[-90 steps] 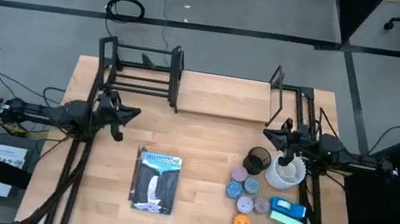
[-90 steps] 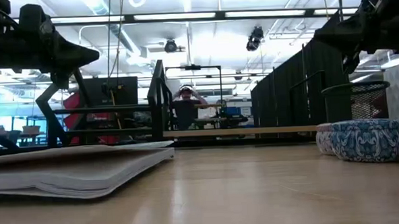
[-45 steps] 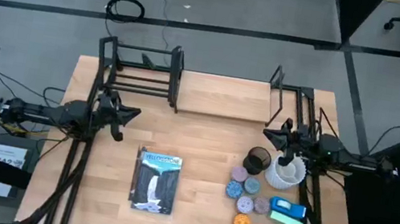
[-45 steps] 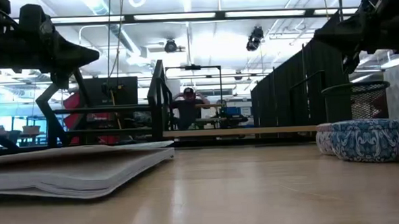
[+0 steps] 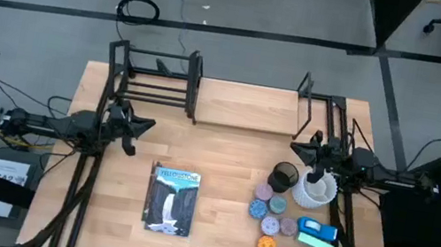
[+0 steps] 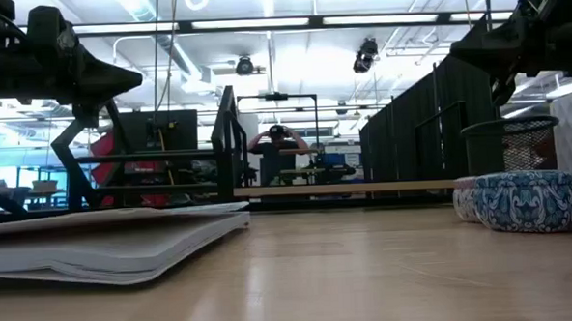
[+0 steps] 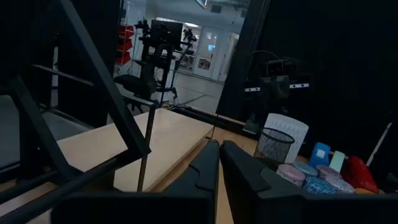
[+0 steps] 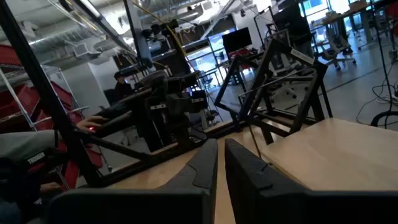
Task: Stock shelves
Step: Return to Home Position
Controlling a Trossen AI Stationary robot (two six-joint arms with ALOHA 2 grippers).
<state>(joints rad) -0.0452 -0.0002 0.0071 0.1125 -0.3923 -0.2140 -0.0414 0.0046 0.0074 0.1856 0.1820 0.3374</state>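
Only the wrist views show left gripper (image 7: 218, 145) and right gripper (image 8: 221, 142) pressed together, shelves (image 5: 246, 107) beyond them. Arms unmoved; the distant person (image 6: 278, 153) has shifted.

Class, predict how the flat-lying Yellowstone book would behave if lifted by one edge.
Probably floppy: the Yellowstone book looks thin and soft-covered, its pages sagging in the low view. Lying flat, it should slide, not roll.

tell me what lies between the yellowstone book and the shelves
Nothing: in the high view only bare tabletop runs from the book to the shelves. The left gripper hangs just off to the side.
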